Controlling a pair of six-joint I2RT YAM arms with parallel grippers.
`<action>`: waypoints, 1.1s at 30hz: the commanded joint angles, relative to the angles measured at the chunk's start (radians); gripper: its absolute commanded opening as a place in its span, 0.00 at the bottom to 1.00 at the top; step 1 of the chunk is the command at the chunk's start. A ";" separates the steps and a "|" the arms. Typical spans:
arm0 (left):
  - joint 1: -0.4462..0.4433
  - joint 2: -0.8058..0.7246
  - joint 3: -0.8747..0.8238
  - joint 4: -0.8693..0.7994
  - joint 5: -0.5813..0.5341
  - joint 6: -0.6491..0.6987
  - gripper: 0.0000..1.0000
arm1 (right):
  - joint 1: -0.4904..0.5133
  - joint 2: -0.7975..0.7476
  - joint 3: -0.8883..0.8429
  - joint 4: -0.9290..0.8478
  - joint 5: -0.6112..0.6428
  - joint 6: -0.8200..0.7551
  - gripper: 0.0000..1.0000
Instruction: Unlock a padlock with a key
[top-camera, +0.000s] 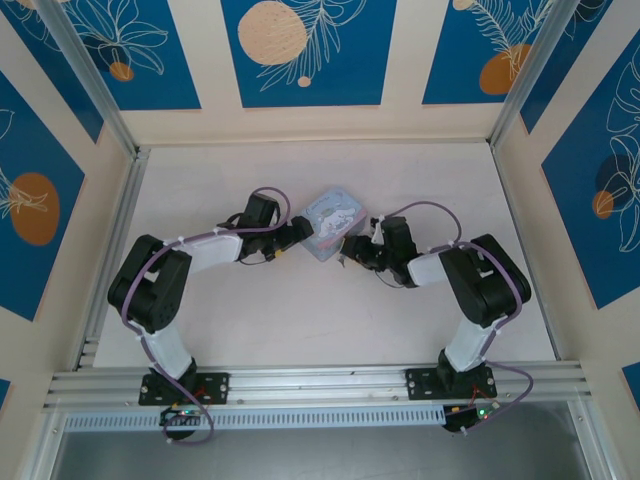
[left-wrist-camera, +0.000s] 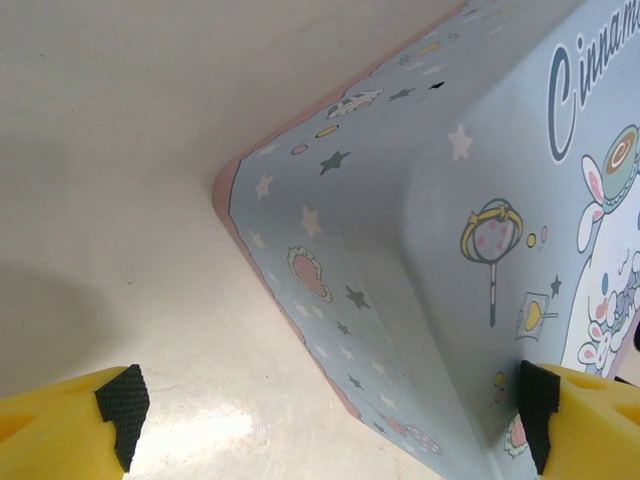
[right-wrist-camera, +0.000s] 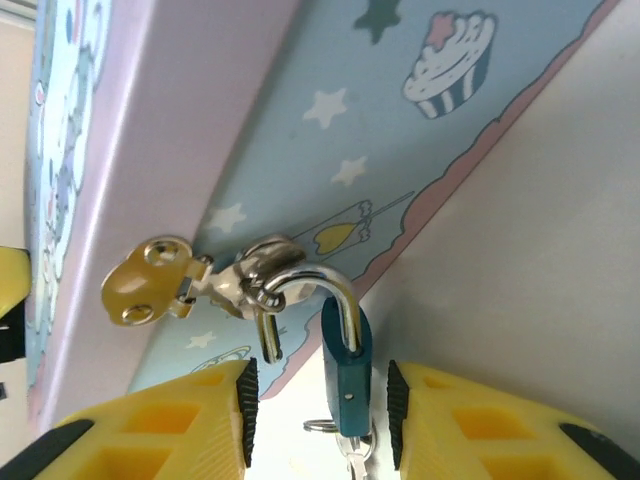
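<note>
Padlock (right-wrist-camera: 345, 375) hangs on the tin (right-wrist-camera: 300, 130), key (right-wrist-camera: 352, 462) at its base. Your right hand (right-wrist-camera: 320, 400) stands parted around it, your left hand (left-wrist-camera: 328, 420) spread. Likely next: grip the open padlock, take it off the hasp.

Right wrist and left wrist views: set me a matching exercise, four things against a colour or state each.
Things:
1 padlock
2 tin
3 left gripper
4 right gripper

Descriptions:
A pale blue, printed with stars
B open wide, the tin's corner between its jaws
C dark blue, shackle through the hasp loop
D open, one jaw either side of the padlock, not touching it

Pairs: 1-C; 2-A; 3-B; 4-D
</note>
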 joint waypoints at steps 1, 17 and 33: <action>0.009 0.035 -0.013 -0.143 -0.045 0.014 0.94 | 0.040 -0.023 -0.006 -0.134 0.100 -0.072 0.40; 0.009 0.033 -0.020 -0.145 -0.049 0.011 0.94 | 0.073 -0.037 0.018 -0.192 0.179 -0.058 0.01; 0.010 0.050 -0.021 -0.144 -0.044 0.012 0.94 | 0.003 -0.048 -0.015 0.018 0.087 0.188 0.00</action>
